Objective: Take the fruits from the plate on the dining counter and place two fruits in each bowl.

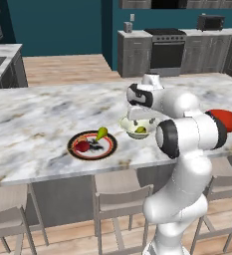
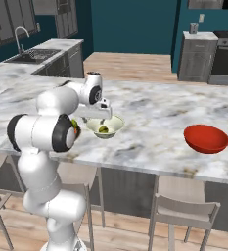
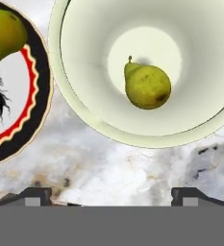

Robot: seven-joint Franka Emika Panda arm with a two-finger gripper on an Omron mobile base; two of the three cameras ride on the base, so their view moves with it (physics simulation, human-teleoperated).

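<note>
We see a small yellow-green fruit (image 3: pixel 147 86) lying in the cream-white round bowl (image 3: pixel 84 115); at nine o'clock, the black-rimmed flat plate (image 1: pixel 108 148) holds a green pear (image 1: pixel 102 133) and dark red round fruit (image 1: pixel 82 146). Our fingers (image 3: pixel 36 194) stand spread above the white marble bench (image 1: pixel 33 119); the bright red bowl (image 2: pixel 206 138) sits apart.

— Where can we pass?
— Over bare counter (image 2: pixel 154 117) between the cream bowl (image 2: pixel 105 126) and the red bowl (image 2: pixel 206 138), well apart.
— Obstacles?
— The plate (image 1: pixel 92 145) sits just beside the cream bowl; chairs (image 1: pixel 121 199) line the near edge.
</note>
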